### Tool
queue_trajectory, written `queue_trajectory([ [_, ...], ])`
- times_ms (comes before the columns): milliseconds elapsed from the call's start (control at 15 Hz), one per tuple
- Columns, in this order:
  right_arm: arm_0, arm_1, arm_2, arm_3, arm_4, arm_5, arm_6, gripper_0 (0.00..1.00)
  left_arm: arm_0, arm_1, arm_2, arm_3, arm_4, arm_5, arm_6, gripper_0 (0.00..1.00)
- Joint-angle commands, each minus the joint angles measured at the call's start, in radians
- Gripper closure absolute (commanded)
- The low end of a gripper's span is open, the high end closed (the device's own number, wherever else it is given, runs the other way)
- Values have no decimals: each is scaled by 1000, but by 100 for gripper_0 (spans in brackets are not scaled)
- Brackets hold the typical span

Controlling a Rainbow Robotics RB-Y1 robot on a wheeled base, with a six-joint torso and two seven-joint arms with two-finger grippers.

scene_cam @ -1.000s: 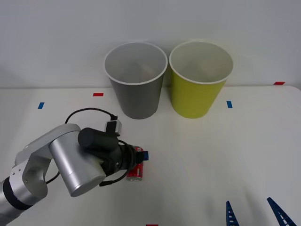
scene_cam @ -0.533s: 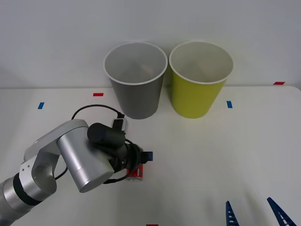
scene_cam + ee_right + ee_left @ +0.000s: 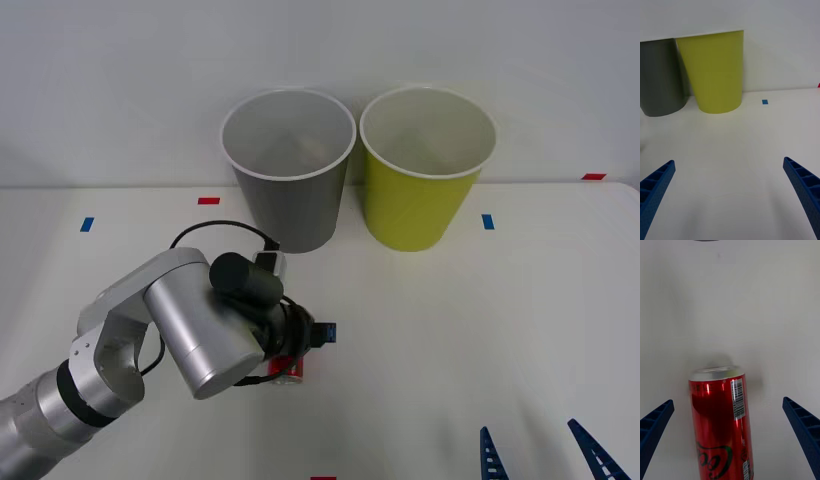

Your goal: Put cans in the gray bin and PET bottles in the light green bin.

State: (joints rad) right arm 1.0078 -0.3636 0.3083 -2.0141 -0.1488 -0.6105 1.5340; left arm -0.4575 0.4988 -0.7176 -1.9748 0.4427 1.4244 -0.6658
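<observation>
My left gripper (image 3: 730,438) is spread wide open. Its two blue fingers (image 3: 655,427) sit far apart, one on each side of the red can (image 3: 720,423), and I can't see them touching it. It grips nothing. From the front I see the big silver left arm (image 3: 190,325) bent low over the table, on the near left side.

My right gripper (image 3: 730,195) is wide open too, with nothing between its fingers. Its blue tips (image 3: 490,455) poke in at the near right edge of the table, well apart from the can.

The table (image 3: 480,320) is white and flat. It has small blue tape marks (image 3: 487,221) and red tape marks (image 3: 208,200) stuck on it. Behind it is a plain pale wall.

The can lies on its side on the table, right under the left gripper, between the open fingers. A bit of it peeks out below the arm (image 3: 290,368).

The gray bin (image 3: 290,205) and the light green bin (image 3: 420,200) stand upright side by side at the far edge of the table. The gray one is on the left. The can is nearer to me than both bins, closest to the gray one.
</observation>
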Motion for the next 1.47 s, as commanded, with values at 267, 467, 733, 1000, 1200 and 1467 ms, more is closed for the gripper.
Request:
queue_trajectory([
  [267, 0, 0, 0, 0, 0, 0, 0, 0, -7, -25, 0, 54, -1, -18, -41, 0],
  [467, 0, 0, 0, 0, 0, 0, 0, 0, -9, -36, 0, 82, -4, -28, -49, 0],
  [733, 0, 0, 0, 0, 0, 0, 0, 0, -10, -48, 0, 148, 1, -91, -66, 0],
  [1000, 0, 0, 0, 0, 0, 0, 0, 0, -9, -48, 0, 159, 22, -97, -77, 0],
  [1200, 0, 0, 0, 0, 0, 0, 0, 0, -9, -45, 0, 159, 31, -97, -80, 0],
  [1467, 0, 0, 0, 0, 0, 0, 0, 0, -9, -40, 0, 159, 36, -99, -83, 96],
])
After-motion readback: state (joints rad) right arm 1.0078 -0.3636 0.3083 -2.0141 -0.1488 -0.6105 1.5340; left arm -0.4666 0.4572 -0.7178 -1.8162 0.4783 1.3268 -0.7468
